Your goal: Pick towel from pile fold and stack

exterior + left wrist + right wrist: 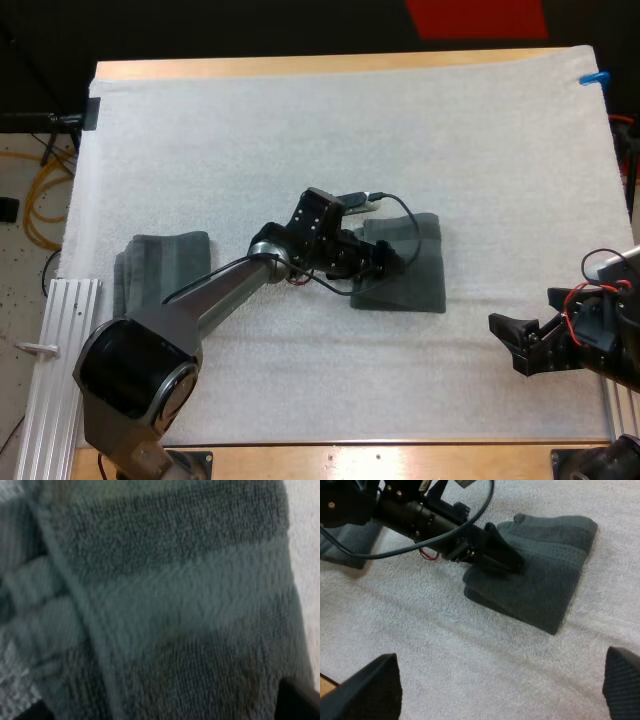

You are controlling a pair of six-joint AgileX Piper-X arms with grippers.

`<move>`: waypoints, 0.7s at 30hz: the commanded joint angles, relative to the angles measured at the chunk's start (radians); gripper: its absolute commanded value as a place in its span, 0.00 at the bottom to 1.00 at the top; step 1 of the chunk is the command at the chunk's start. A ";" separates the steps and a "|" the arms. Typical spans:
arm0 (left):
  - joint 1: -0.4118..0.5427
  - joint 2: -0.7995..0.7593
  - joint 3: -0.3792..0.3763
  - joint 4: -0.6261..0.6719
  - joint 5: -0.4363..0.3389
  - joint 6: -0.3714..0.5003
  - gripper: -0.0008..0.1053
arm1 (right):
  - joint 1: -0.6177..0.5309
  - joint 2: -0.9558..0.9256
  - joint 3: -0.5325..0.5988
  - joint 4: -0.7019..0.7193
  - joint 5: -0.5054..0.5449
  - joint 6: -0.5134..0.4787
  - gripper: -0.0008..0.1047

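My left gripper point(392, 262) lies low on the folded towel point(418, 280), jaws wide with cloth between them and not clamped. Risk noted: closing here may catch only the top layer near the towel's 9 o'clock edge, so the fold could open or the towel drag across the mat point(300, 130) in transfer. My left arm point(210, 300) reaches long and low from 7 o'clock toward mat centre, wrist pitched down; the towel stack point(165, 262) lies well apart at 9 o'clock of the folded towel, and my right gripper point(508, 345) hovers wide and empty at 4 o'clock.
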 commanded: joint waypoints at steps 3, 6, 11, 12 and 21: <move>-0.010 0.005 -0.004 0.015 0.001 -0.015 0.59 | 0.001 -0.003 -0.006 0.001 0.002 -0.004 0.76; -0.010 0.005 -0.004 0.017 0.001 -0.015 0.37 | 0.001 -0.003 -0.006 0.001 0.002 -0.004 0.76; -0.010 -0.007 -0.004 0.024 0.001 -0.015 0.01 | 0.001 -0.003 -0.006 0.001 0.002 -0.004 0.76; -0.008 -0.015 -0.004 0.025 0.000 -0.013 0.01 | 0.001 -0.003 -0.006 0.001 0.002 -0.004 0.76; 0.182 -0.199 -0.004 0.223 0.006 0.150 0.01 | 0.001 -0.003 -0.006 0.000 0.048 -0.004 0.76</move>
